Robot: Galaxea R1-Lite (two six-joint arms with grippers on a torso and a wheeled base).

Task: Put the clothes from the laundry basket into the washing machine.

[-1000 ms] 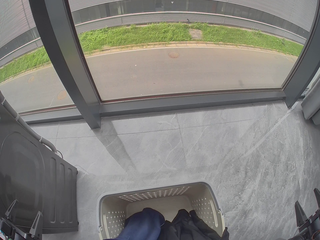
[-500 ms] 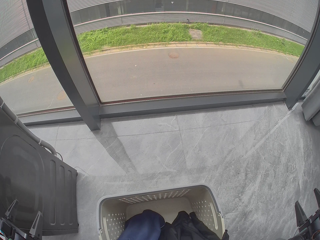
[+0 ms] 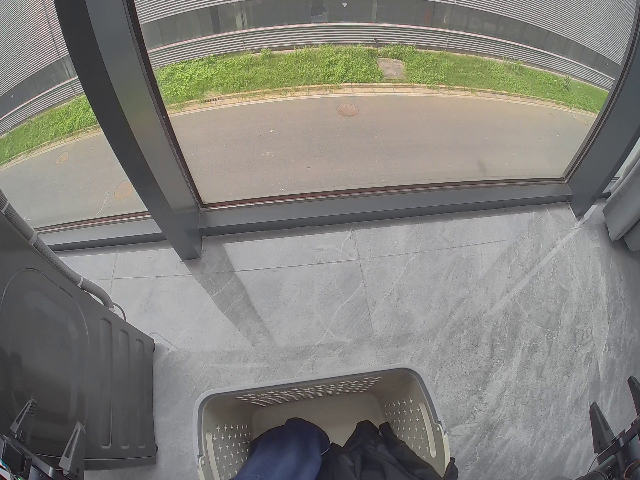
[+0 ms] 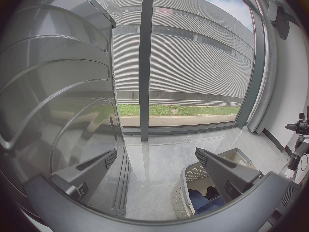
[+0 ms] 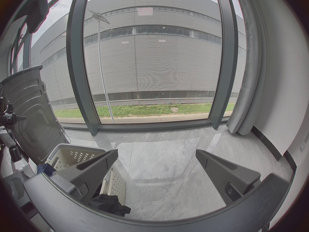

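Two garments are lying in the laundry basket (image 3: 320, 383) at the near centre of the floor (image 3: 413, 288): a blue garment (image 3: 287, 449) on the left half & a black garment (image 3: 380, 455) on the right half. The two are touching in the middle, & the black one is spilling over the basket's near right rim. The basket's far part is showing bare bottom & perforated walls.

The washing machine (image 3: 67, 368) is standing at near left, just beside the basket w/ a strip of floor btwn them. It's showing a grey ribbed panel, w/ a pale hose (image 3: 60, 261) running along its far edge.

The left gripper (image 4: 154, 153) is hovering at near left, in front of the machine's panel, fingers spread wide apart w/ nothing btwn them. The right gripper (image 5: 156, 152) is hovering at near right, well apart from the basket's right side, fingers likewise spread wide & holding nothing.

A big window (image 3: 373, 168) w/ dark frames is taking up the far side, w/ a road (image 3: 373, 141) & a grass strip (image 3: 300, 68) showing through it. A grey curtain (image 3: 623, 208) is hanging at far right.
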